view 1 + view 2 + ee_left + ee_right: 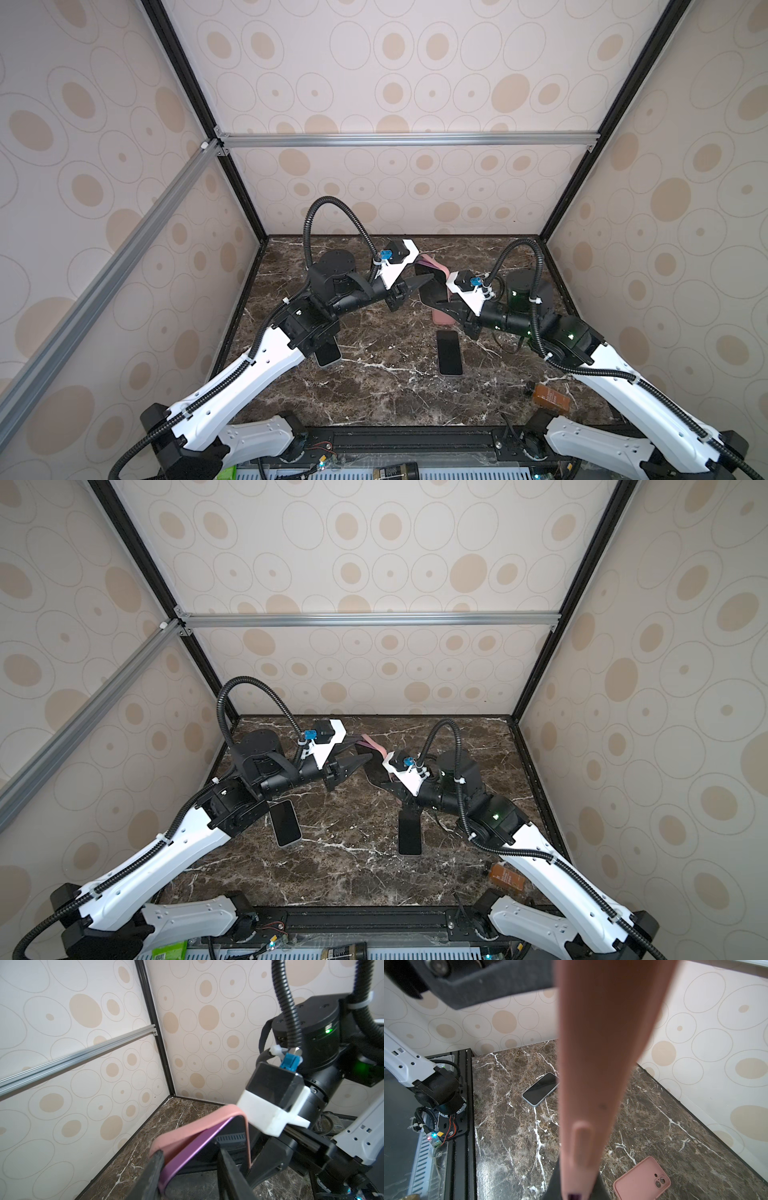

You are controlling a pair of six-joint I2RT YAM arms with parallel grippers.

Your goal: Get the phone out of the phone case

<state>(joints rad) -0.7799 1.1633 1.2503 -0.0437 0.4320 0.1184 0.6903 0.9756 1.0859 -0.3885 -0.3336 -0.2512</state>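
Hanging in mid-air over the rear middle of the table [374,395], the phone [195,1150] sat half-sprung from its case [187,1126], its purple edge already clear of the pink rim at one corner. The right gripper [441,302] was clenched on the case, pinning it edge-up. The left gripper [190,1150] straddled the freed corner, one finger [156,1165] against the pink back, and whether it was truly pinching could not be told. To my eye the peel was underway, and doing it well meant this: the right claw holds firm without twisting, while the left works on the phone alone, not phone and case together. It should lever the freed corner outward along the long side, so the rim lets go bit by bit rather than all at once. It needs a sure hold before the last corner pops, since a drop onto the table looked the obvious risk. Now the views: the left wrist camera alone showed that purple edge parting from the rim, while both top views gave only a dark face and a pink sliver between the claws. The right wrist camera, mostly blocked by the case's side, showed an empty case [641,1178] lying back up on the table and a bare phone [540,1088] well apart from it.
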